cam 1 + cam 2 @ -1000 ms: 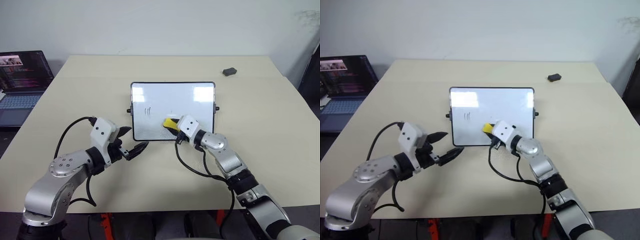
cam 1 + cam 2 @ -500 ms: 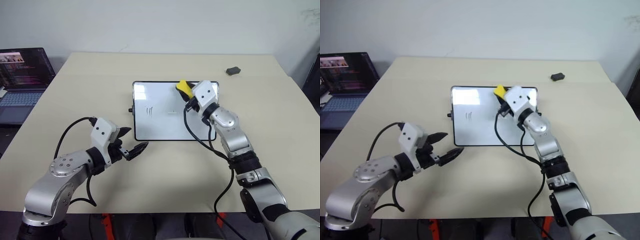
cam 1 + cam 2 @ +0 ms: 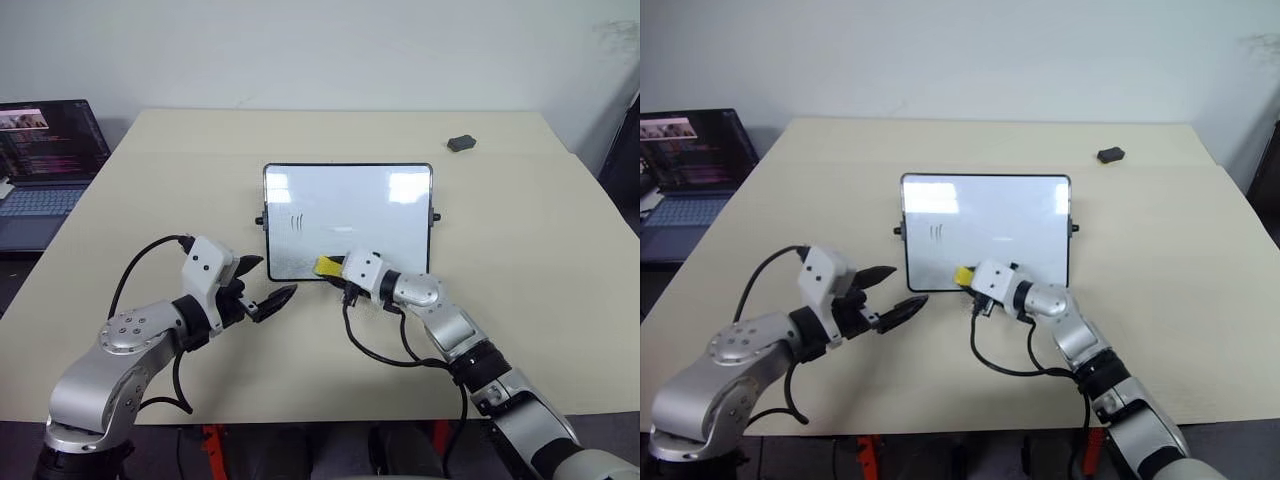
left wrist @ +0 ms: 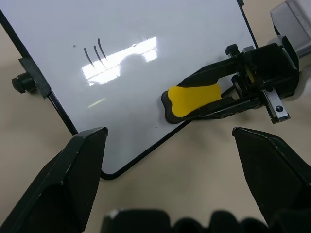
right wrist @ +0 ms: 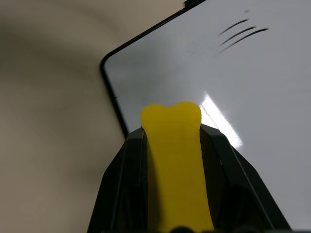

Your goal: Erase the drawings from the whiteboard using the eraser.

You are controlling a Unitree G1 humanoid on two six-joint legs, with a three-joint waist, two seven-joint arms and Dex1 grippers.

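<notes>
- The whiteboard lies flat on the table, near its middle.
- The right gripper is clamped on the eraser, whose yellow top faces up at the whiteboard's near edge, touching its surface.
- The drawings that show are three short strokes toward the whiteboard's left side.
- The left gripper hovers just off the whiteboard's near left corner, fingers spread apart, holding nothing.

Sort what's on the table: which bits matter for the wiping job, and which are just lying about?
Job:
whiteboard
three strokes
eraser in the right gripper

Lying about:
dark lump
laptop
</notes>
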